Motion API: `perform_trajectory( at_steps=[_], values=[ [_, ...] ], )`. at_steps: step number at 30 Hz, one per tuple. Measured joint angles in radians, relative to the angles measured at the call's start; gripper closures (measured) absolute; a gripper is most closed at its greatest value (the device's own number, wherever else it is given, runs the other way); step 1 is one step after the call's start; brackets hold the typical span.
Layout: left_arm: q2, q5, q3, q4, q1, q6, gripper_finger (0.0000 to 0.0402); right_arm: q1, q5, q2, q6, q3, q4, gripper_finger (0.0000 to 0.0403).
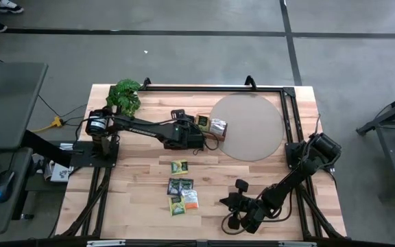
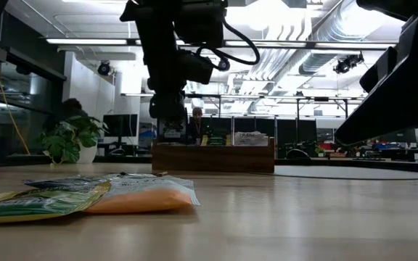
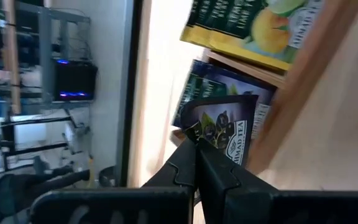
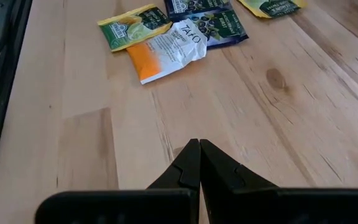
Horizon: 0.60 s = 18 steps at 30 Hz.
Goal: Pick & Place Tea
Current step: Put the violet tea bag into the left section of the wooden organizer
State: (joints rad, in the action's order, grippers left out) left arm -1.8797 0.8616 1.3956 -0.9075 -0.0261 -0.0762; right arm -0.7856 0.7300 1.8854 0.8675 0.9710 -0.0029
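Observation:
A brown wooden tray (image 1: 223, 132) stands mid-table beside a round grey mat, with tea sachets upright in its compartments: a yellow-green one (image 3: 253, 25) and a dark one (image 3: 197, 93). My left gripper (image 3: 197, 142) is at the tray, shut on a dark berry-printed sachet (image 3: 225, 121). Several more sachets lie flat on the table nearer the front (image 1: 181, 186), among them an orange-white one (image 4: 166, 50) and a yellow-green one (image 4: 132, 25). My right gripper (image 4: 199, 149) hovers shut over bare wood to their right, holding nothing. My left gripper pinches the dark sachet between its two fingers at a corner of one edge (image 3: 194, 132). The fingers come slanting down from the table's left side. The sachet is clear of the table and tilted at the tray's left compartment (image 2: 171, 130); whether it touches the tray I cannot tell.
A leafy green plant (image 1: 124, 96) stands at the far left corner. The round grey mat (image 1: 247, 125) lies right of the tray. A black frame rail (image 1: 211, 88) runs along the far edge and down the right side. Bare wood lies between the loose sachets and my right gripper.

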Motion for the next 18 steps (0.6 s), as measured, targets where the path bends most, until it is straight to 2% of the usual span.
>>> perform_trajectory(
  at_steps=[6, 11, 18],
  values=[
    [0.0, 0.021, 0.0, 0.006, 0.001, 0.04, 0.0401, 0.0, 0.001, 0.0, -0.005, 0.0, 0.0, 0.0402],
    [0.0, 0.022, 0.0, 0.09, 0.008, 0.128, 0.0401, 0.0, 0.001, 0.0, -0.005, 0.0, 0.0, 0.0402],
    [0.0, 0.004, 0.0, 0.116, 0.054, 0.138, 0.0401, 0.0, -0.004, 0.0, -0.005, 0.0, 0.0, 0.0402]
  ],
)
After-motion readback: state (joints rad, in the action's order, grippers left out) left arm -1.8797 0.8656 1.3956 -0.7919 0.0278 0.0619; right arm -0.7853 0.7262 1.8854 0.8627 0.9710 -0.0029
